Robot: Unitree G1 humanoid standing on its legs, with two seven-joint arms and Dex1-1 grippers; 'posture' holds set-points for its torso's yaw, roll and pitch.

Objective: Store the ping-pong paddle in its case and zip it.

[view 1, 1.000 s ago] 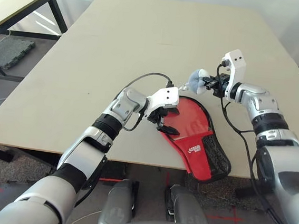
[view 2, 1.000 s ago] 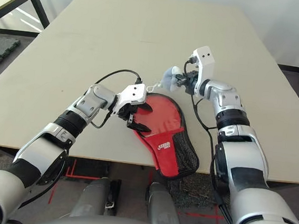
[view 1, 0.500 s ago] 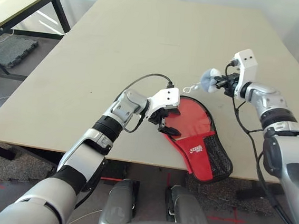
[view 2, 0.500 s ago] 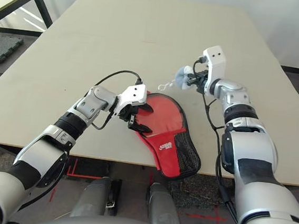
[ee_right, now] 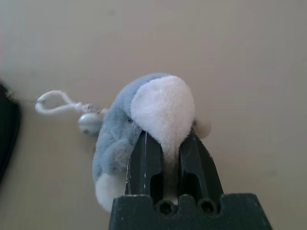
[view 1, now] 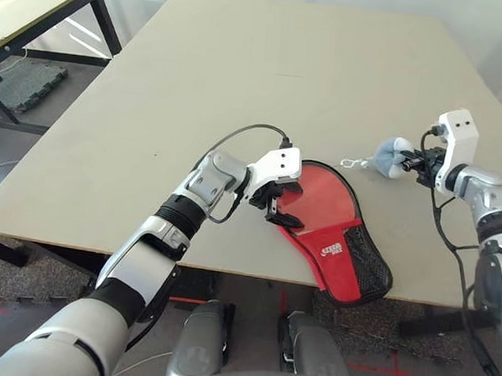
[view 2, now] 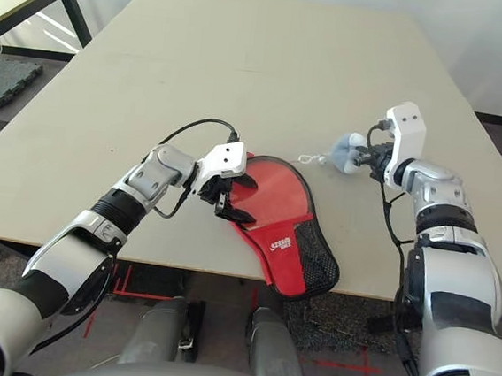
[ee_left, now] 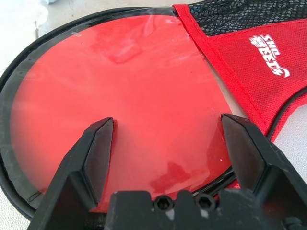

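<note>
The case (view 1: 332, 227) lies flat near the front edge of the desk (view 1: 244, 72), red side up, its round end pointing away from the robot and its narrow end with the black mesh pocket (view 1: 367, 260) and white logo (view 1: 328, 248) reaching the desk's lip. Through the clear window a red round face shows – the ping-pong paddle (ee_left: 124, 100), as far as the left wrist view lets us see, sits inside the case; its handle is hidden. The black zipper rim runs round the round end, and whether it is closed cannot be told from here.

Left pincer (view 1: 276, 201) hangs over the round end's left rim, fingers (ee_left: 91, 158) spread wide, one either side of the red window, gripping nothing.

Over on the right, well apart from the case, the right pincer (view 2: 367, 159) is clamped narrow on a small fluffy grey-and-white plush toy (ee_right: 144, 124) – the fingers pinch its white patch. A short white cord loop (ee_right: 55, 101) trails off the toy toward the case, above the desk's bare surface.
</note>
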